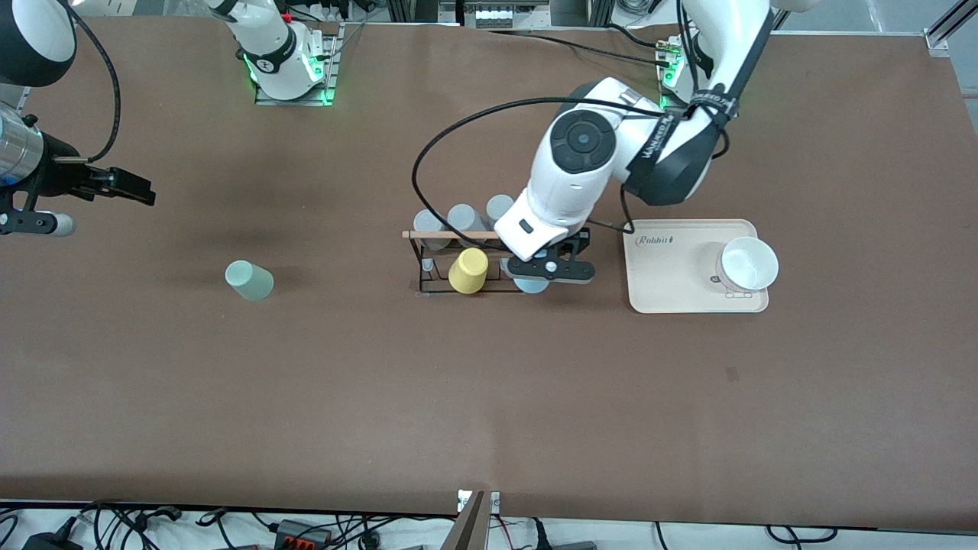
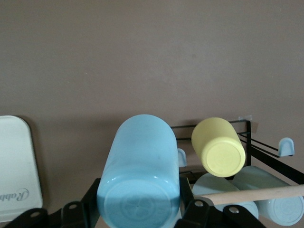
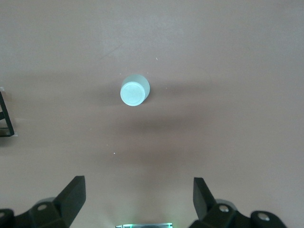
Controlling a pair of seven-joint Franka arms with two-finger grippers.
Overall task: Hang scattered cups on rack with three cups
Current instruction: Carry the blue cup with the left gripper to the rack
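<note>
My left gripper [image 1: 546, 269] is shut on the light blue cup [image 1: 529, 285], holding it upside down at the black wire rack [image 1: 451, 234], beside the yellow cup [image 1: 468, 270], at the rack's end toward the left arm. In the left wrist view the light blue cup [image 2: 138, 175] fills the space between the fingers [image 2: 194, 209], with the rack's wooden rod [image 2: 256, 194] and the yellow cup [image 2: 218, 147] beside it. The pale mint green cup [image 1: 249, 280] lies on the table toward the right arm's end. My right gripper [image 1: 122, 186] hangs open and empty over the table near it, and the right wrist view shows the cup [image 3: 134, 90].
Three grey cups [image 1: 466, 218] hang on the rack's side farther from the front camera. A cream tray [image 1: 665, 275] with a white bowl [image 1: 747, 263] lies beside the rack toward the left arm's end. The tray's corner shows in the left wrist view [image 2: 14, 161].
</note>
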